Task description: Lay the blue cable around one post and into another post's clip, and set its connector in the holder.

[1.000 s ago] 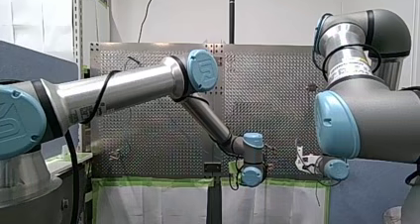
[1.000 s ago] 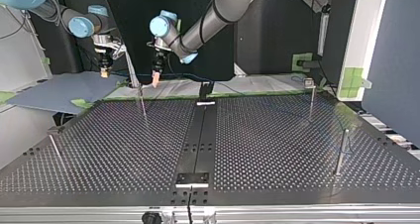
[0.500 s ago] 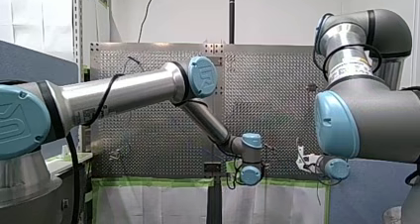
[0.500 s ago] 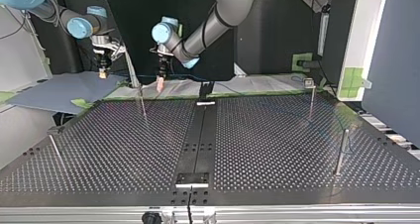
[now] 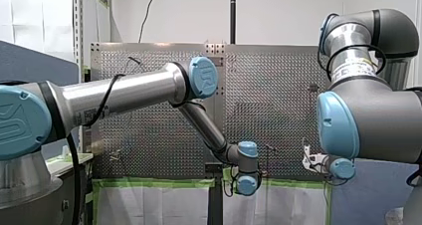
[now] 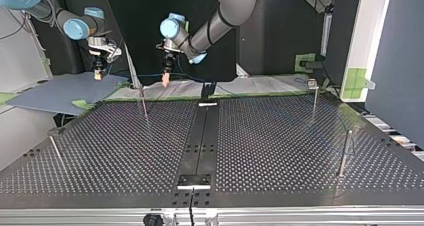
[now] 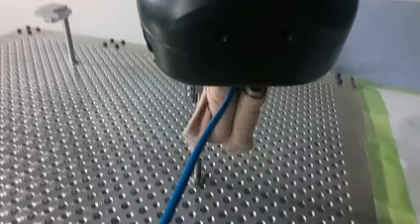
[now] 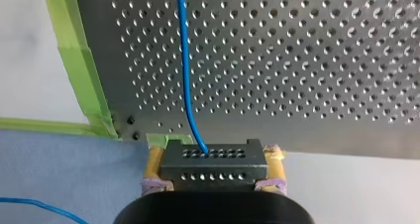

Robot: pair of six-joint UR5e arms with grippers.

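In the left wrist view my left gripper (image 7: 218, 140) is shut on the blue cable (image 7: 197, 160), its beige pads (image 7: 241, 130) pinching it just above the perforated plate and a thin post (image 7: 198, 173). My right gripper (image 8: 213, 155) is shut on the black connector (image 8: 210, 168), clamped between its yellow pads (image 8: 155, 159); the cable (image 8: 185, 60) runs from the connector out ahead over the plate. In the top view my left gripper (image 6: 165, 79) hangs at the far edge near the middle, and my right gripper (image 6: 98, 75) is further toward that view's left, off the plate.
Thin posts stand on the plate (image 6: 280, 151): one near my left gripper (image 6: 144, 105), two at the top view's right (image 6: 314, 97) (image 6: 344, 153), one at its left (image 6: 55, 147). Black holders sit at the far (image 6: 207, 93) and near (image 6: 194, 181) ends of the centre strip. Green tape (image 8: 79, 60) lines the edge.
In the top view my left gripper has moved a little to the right along the far edge. My right gripper has shifted slightly to the left with the connector.
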